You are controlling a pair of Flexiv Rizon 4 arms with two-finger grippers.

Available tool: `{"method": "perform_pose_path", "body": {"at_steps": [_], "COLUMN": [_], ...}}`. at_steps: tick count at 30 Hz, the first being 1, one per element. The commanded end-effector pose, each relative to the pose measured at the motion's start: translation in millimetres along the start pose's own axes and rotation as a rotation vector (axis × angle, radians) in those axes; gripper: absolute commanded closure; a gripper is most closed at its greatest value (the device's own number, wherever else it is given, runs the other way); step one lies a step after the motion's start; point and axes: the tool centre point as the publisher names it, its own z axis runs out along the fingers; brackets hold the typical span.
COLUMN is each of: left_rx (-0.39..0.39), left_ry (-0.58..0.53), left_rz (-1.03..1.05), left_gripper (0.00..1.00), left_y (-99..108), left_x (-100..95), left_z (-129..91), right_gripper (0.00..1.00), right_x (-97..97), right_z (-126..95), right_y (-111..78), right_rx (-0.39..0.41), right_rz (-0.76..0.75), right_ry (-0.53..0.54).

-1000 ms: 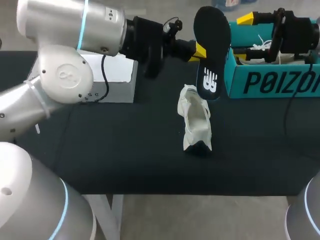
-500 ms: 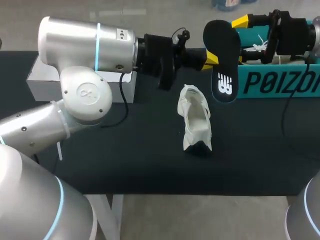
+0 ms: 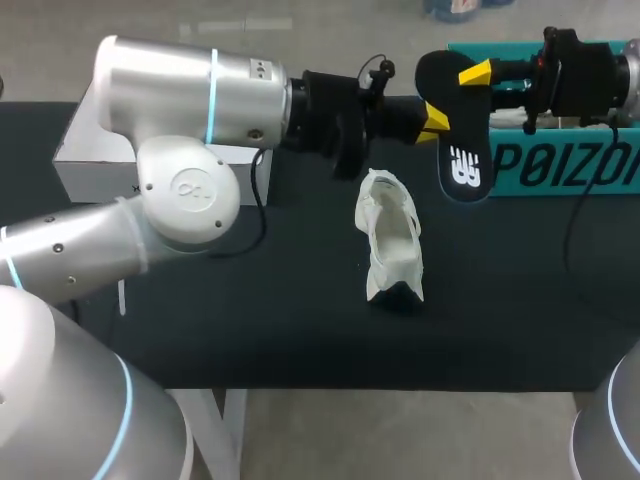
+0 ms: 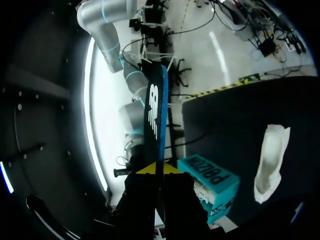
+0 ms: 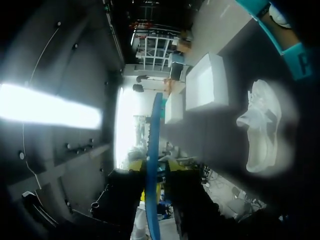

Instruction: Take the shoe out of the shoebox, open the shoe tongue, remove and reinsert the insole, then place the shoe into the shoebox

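Step in hand, as judged: the insole is out of the shoe and is being passed or re-gripped between the two arms, ahead of reinsertion. The left claw (image 3: 432, 115) is clamped on the insole (image 3: 462, 150) at mid-length; its own wrist view shows the insole with its marked black face in view, pinched between the two yellow tips. The right claw (image 3: 478, 72) sits at the insole's upper end with the insole running through it. It is closing but has not yet clamped the insole. The insole hangs clear of the desk (image 3: 250, 300), roughly upright, at about 1 o'clock from the shoe (image 3: 392, 240) and just in front of the shoebox (image 3: 560, 168). It is thin and black with a white mark near its lower end, and it shows a blue edge in the right wrist view. The shoe is white with grey panels and lies alone near the desk centre, upright on its sole with the upper slack. The teal shoebox stands at about 2 o'clock from the shoe, well apart from it. Next move, as judged: one claw must take sole charge of the insole, then line one end up with the shoe's opening. The slack shoe will likely need steadying by the other claw.
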Motion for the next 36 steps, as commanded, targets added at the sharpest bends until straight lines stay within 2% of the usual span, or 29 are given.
{"method": "perform_pose_path", "body": {"at_steps": [1,4,5,6,7,10,13,17,20,26,30,33,36], "left_rx": [-0.006,0.012,0.020,0.032,0.041,0.095,0.183,0.312,0.347,0.453,0.490,0.485,0.449], "left_ry": [0.021,0.050,0.073,0.093,0.090,0.173,0.316,0.577,0.730,0.967,1.136,1.268,1.331], "left_rz": [-0.007,-0.029,-0.044,-0.038,-0.039,-0.060,-0.094,-0.128,-0.138,-0.201,-0.180,-0.102,-0.031], "left_gripper": [1.00,1.00,0.57,0.03,0.00,0.00,0.00,0.00,0.00,0.00,0.00,0.00,0.00], "left_y": [0.0,1.0,1.2,1.5,2.1,5.4,8.1,14.8,21.5,26.5,27.5,30.0,35.6], "left_x": [-4.2,-7.6,-9.2,-10.7,-13.2,-17.2,-17.3,-15.9,-19.7,-28.6,-29.4,-30.7,-32.7], "left_z": [-4.2,-4.7,-5.1,-6.0,-8.3,-15.9,-25.6,-42.0,-52.6,-69.0,-76.7,-81.3,-82.9], "right_gripper": [1.00,1.00,1.00,1.00,1.00,1.00,1.00,1.00,1.00,1.00,1.00,1.00,1.00], "right_x": [-1.9,-4.4,-5.5,-6.5,-7.5,-10.9,-15.2,-22.6,-29.9,-41.6,-47.2,-51.9,-56.6], "right_z": [1.0,2.3,2.5,2.6,2.8,3.5,4.3,6.3,8.6,12.4,14.0,16.4,20.5], "right_y": [-1.9,-1.4,-1.1,-0.8,-0.3,1.1,2.9,4.9,6.4,7.6,8.0,9.0,9.8], "right_rx": [0.006,0.012,0.012,0.013,0.014,0.018,0.018,0.020,0.021,0.025,0.023,0.016,0.015], "right_rz": [0.003,0.005,0.007,0.009,0.011,0.011,0.007,-0.010,-0.019,-0.009,-0.009,-0.014,-0.019], "right_ry": [-0.009,-0.021,-0.025,-0.027,-0.028,-0.042,-0.063,-0.103,-0.134,-0.158,-0.170,-0.183,-0.196]}}
